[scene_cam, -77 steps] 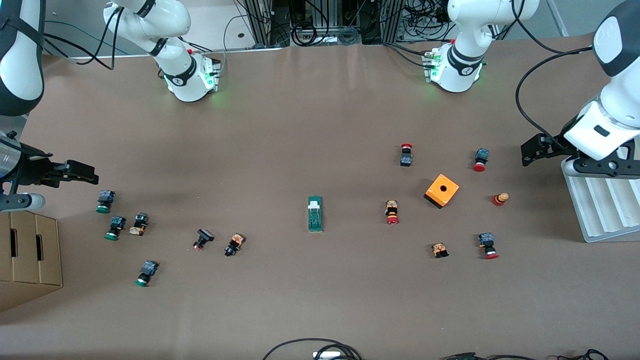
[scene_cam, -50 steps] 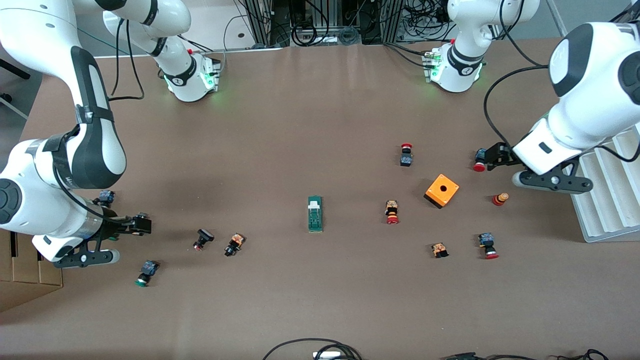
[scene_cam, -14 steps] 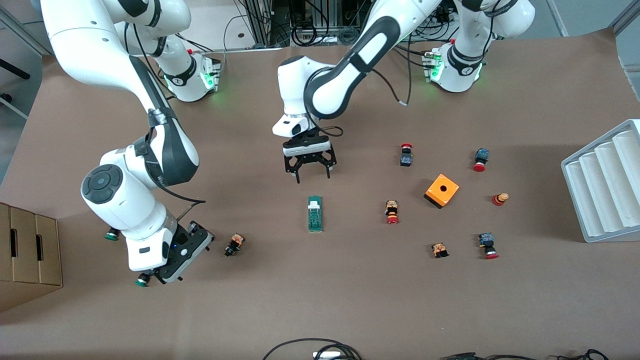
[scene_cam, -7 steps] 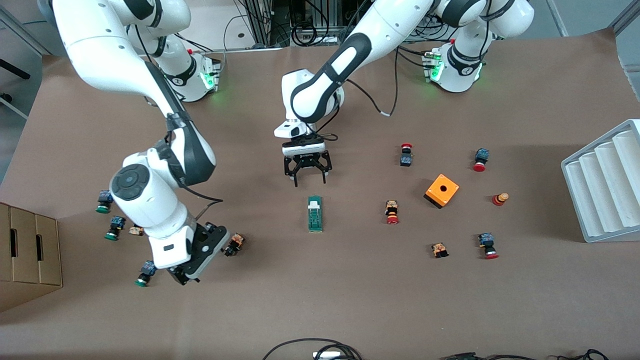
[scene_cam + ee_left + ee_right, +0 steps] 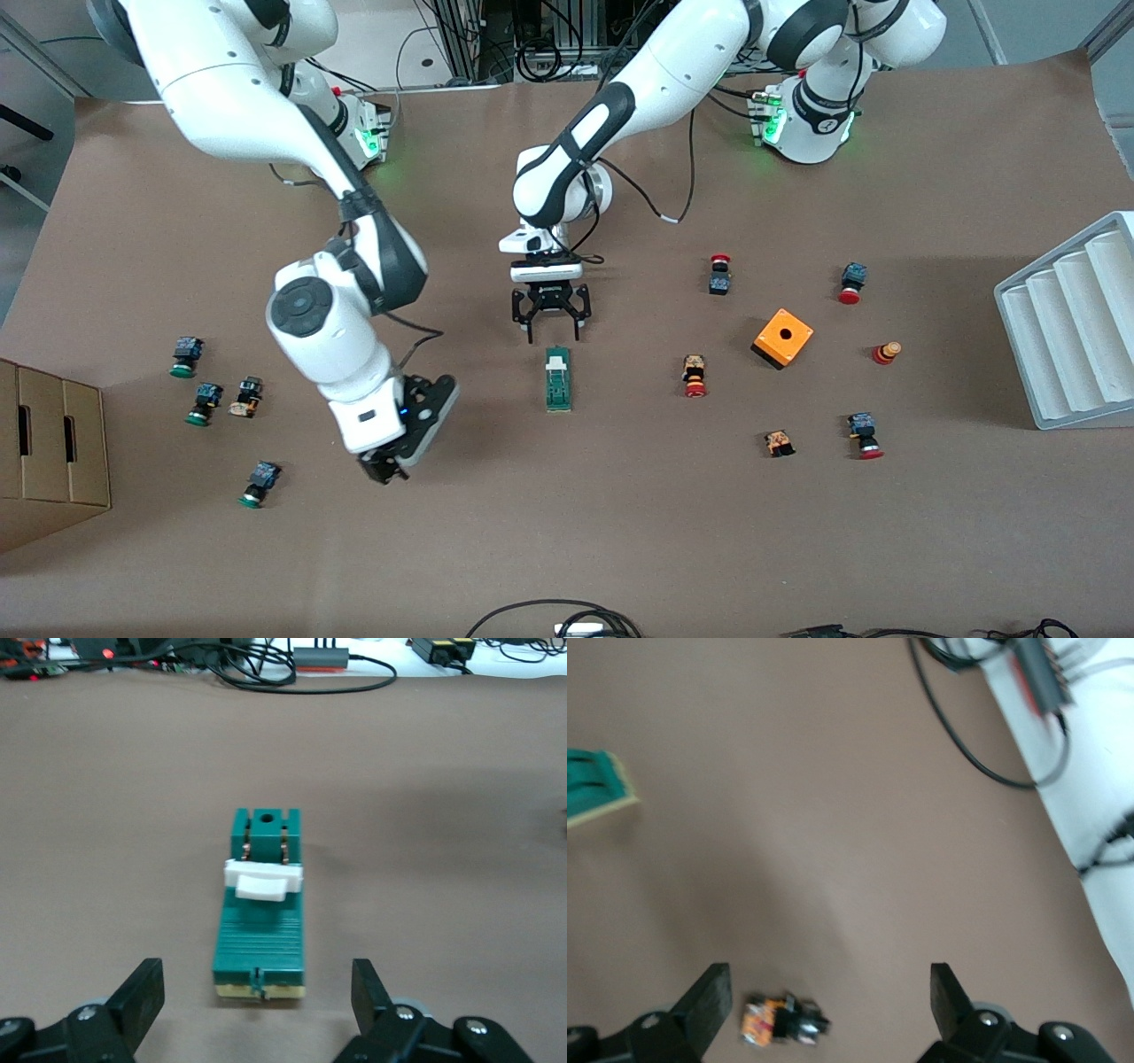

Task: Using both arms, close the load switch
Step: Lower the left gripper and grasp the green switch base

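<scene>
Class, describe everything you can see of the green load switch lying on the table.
The load switch is a narrow dark-green block, seemingly plastic, lying flat on the brown table. A white piece crosses it near one end, beside two metal contacts and a round hole; the other end is ribbed with a pale edge. Nothing touches it; the left gripper hangs just above its white-piece end, jaws open.

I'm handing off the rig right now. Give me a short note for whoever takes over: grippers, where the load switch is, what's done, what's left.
Left gripper: open, empty, just above the white-piece end of the load switch, not touching.
Right gripper: open, empty, over bare table toward the right arm's end, beside a small orange-and-black button.
Load switch: flat on the table at its middle, untouched.
Done: nothing beyond both arms approaching.
Left: bring both grippers onto the switch and close it.
</scene>
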Controlling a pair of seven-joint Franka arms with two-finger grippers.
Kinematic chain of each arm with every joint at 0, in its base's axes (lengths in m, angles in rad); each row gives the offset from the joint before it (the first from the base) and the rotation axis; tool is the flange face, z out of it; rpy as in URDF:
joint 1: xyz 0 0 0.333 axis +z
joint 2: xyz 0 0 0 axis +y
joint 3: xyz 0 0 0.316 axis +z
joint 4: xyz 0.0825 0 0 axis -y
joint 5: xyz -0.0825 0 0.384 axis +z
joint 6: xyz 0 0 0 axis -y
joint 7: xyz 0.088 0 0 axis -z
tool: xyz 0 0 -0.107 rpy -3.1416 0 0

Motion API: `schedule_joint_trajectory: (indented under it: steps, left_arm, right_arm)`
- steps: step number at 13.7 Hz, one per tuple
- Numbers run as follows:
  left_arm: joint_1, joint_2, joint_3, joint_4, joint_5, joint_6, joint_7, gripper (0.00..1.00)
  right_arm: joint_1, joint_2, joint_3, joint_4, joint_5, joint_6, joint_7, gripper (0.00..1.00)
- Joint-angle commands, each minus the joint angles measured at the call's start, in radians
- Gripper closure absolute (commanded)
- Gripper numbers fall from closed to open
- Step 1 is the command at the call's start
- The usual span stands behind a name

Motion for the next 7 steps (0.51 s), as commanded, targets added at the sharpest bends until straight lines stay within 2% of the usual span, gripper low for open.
schedule_joint_trajectory:
  steps: [1, 4, 7]
  left_arm:
    - [-0.034, 0.078, 0.012, 0.07, 0.041, -0.088, -0.051, 0.09]
    - [-0.068, 0.178, 0.014, 0.2, 0.041, -0.208, -0.052, 0.09]
    - [-0.07, 0.178, 0.014, 0.206, 0.041, -0.211, -0.083, 0.09]
  right_arm:
    - [0.027, -0.016, -0.011, -0.02, -0.019, -0.021, 0.001, 0.01]
    - [0.043, -0.013, -0.011, -0.032, -0.019, -0.021, 0.009, 0.02]
    - [0.066, -0.007, -0.011, -0.043, -0.019, -0.021, 0.009, 0.01]
